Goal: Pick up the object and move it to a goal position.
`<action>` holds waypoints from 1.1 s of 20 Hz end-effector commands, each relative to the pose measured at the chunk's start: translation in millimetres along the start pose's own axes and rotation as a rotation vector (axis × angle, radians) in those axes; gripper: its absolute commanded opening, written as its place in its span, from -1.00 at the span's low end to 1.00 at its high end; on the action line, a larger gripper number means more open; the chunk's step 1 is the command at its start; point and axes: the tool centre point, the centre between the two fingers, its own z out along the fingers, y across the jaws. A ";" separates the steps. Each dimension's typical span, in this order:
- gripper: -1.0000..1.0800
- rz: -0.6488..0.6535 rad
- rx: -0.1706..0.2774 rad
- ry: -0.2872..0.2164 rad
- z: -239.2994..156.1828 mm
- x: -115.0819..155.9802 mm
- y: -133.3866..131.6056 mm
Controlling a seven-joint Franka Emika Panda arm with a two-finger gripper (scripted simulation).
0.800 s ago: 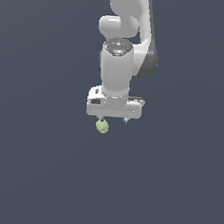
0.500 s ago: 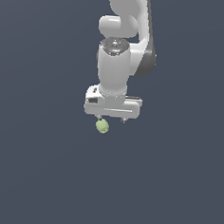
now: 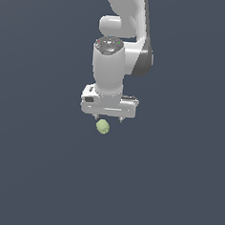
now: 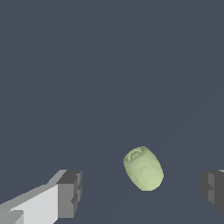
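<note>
The egg-like lump is seen resting on the tabletop between the spread fingers, untouched and about midway, its long axis slightly tilted across the gap.

Object just below the tool, between its spread fingers, touching neither
</note>
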 end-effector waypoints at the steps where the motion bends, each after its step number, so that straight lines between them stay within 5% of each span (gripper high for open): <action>1: 0.92 -0.012 -0.001 -0.002 2.7 -1.3 1.3; 22: 0.92 -0.410 -0.018 -0.040 73.2 -41.6 30.8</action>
